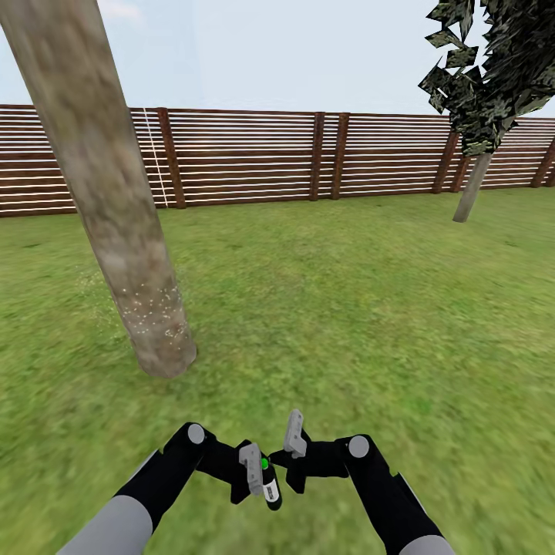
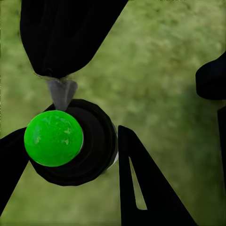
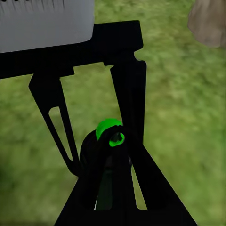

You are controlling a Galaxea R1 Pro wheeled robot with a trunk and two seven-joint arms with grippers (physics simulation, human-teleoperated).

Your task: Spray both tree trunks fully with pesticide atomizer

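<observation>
The left gripper [image 1: 258, 472] clasps the pesticide atomizer [image 1: 269, 484] at lower centre of the head view. The right gripper [image 1: 295, 441], just beside it, cannot be judged open or closed.

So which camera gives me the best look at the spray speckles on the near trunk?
The head view: whitish pesticide speckles dot the lower tree trunk just above the grass. The right wrist view catches only a blurred corner of the trunk, no speckles discernible. The left wrist view looks at the atomizer and grass.
</observation>
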